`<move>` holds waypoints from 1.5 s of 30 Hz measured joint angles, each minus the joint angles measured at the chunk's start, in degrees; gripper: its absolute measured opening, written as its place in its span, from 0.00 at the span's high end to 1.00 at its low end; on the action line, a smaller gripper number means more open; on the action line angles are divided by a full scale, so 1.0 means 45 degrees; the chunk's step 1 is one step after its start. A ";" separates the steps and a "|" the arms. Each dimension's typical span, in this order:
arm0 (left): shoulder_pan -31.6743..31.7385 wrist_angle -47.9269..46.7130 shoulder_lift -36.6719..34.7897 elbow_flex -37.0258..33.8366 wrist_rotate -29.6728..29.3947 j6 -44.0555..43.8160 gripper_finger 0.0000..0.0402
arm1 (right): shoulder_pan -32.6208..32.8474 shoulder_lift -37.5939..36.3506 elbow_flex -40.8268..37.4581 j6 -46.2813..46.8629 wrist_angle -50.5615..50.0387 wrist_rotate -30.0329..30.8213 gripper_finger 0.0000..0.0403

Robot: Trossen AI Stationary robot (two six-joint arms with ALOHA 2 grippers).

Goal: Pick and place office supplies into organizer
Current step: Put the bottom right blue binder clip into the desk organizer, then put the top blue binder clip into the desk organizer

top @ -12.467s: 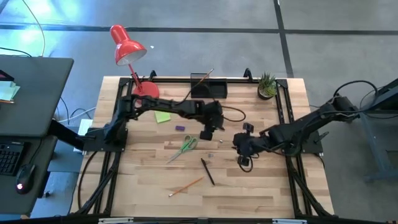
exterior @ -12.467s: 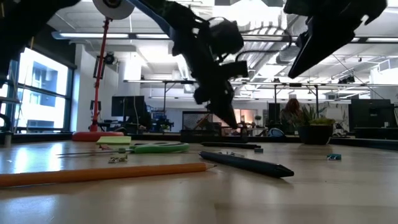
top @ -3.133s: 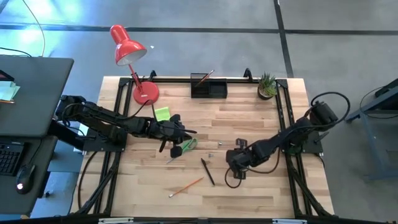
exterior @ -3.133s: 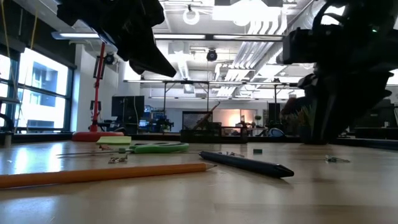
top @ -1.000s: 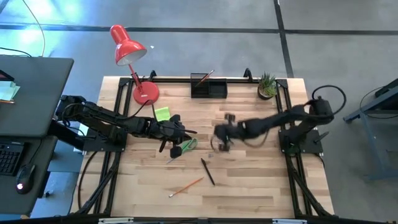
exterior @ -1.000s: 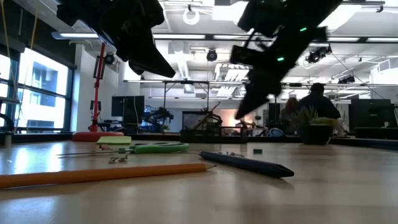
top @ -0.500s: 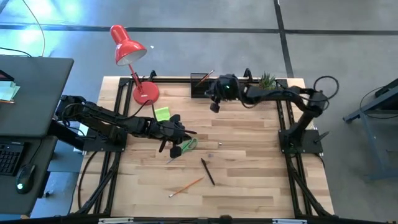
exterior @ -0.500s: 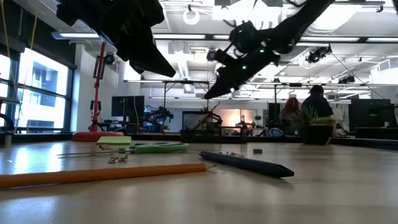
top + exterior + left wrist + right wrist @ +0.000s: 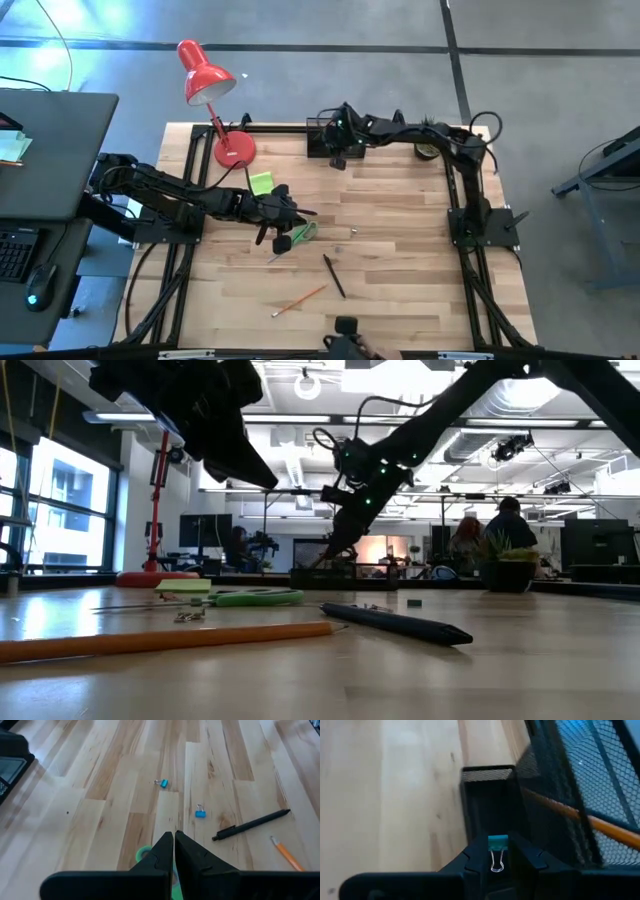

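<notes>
Organizer [image 9: 334,142] at far edge of table [image 9: 400,260], black mesh, directly under right gripper [image 9: 338,158]; one orange pencil [image 9: 600,826] already leaning inside taller mesh section. Right gripper [image 9: 496,854] over low open compartment, pinching teal binder clip [image 9: 497,841] between narrowly parted fingertips (wire loops hanging down toward wrist camera, clip not yet released). Right arm stretched across from right side toward back edge.

Left gripper [image 9: 283,228] parked mid-table, fingers [image 9: 165,851] pressed together, nothing held. Green-handled scissors [image 9: 300,233] just beside and partly under left gripper, green loop peeking below fingertips in left wrist view. Lime sticky-note pad [image 9: 261,183] a little behind left gripper, toward lamp side. Two small blue binder clips [image 9: 200,813] ahead of left gripper on bare wood, slightly apart. Dark pen [image 9: 333,275] ahead and off to one side of left gripper; second orange pencil [image 9: 299,299] farther out, near front edge, tip visible beside pen in left wrist view.

Red desk lamp [image 9: 206,78] at back left corner, potted plant [image 9: 505,567] at back right, close to right arm. Persons visible in room beyond table in low view.
</notes>
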 joint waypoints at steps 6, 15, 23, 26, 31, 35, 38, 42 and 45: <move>-0.0010 -0.0173 0.0000 0.0000 0.0005 -0.0414 0.99 | -0.0337 0.0057 0.0080 0.0163 0.0014 -0.0584 0.83; -0.0010 -0.0136 0.0039 0.0000 0.0049 -0.0458 0.99 | -0.0362 0.0047 0.0065 0.0376 -0.0432 -0.1088 0.67; -0.0005 -0.0670 0.0044 0.0000 0.0049 -0.0458 0.99 | 0.0085 -0.1770 -0.0110 0.0249 -0.4513 -0.1162 0.58; -0.0005 -0.0675 0.0049 0.0000 0.0049 -0.0447 0.99 | 0.0825 -0.2500 -0.0600 0.0717 -0.5901 -0.1238 0.58; -0.0008 -0.0760 0.0049 -0.0001 0.0049 -0.0444 0.99 | 0.2648 -0.3183 -0.2242 0.1449 -0.5866 -0.1141 0.60; -0.0107 -0.0406 0.0049 -0.0250 0.0050 -0.0454 0.99 | 0.4127 -0.3224 -0.3266 0.2385 -0.5586 -0.0394 0.62; -0.0121 -0.0067 0.0053 -0.0399 0.0090 -0.0508 0.99 | 0.4978 -0.3224 -0.3851 0.3148 -0.5365 0.0122 0.64; -0.0107 0.0028 0.0053 -0.0447 0.0245 -0.0594 0.99 | 0.5915 -0.3229 -0.3962 0.3539 -0.5264 0.0196 0.66; -0.0107 0.0163 0.0053 -0.0447 0.0288 -0.0559 0.99 | 0.6697 -0.3229 -0.3962 0.2316 -0.5000 0.0545 0.67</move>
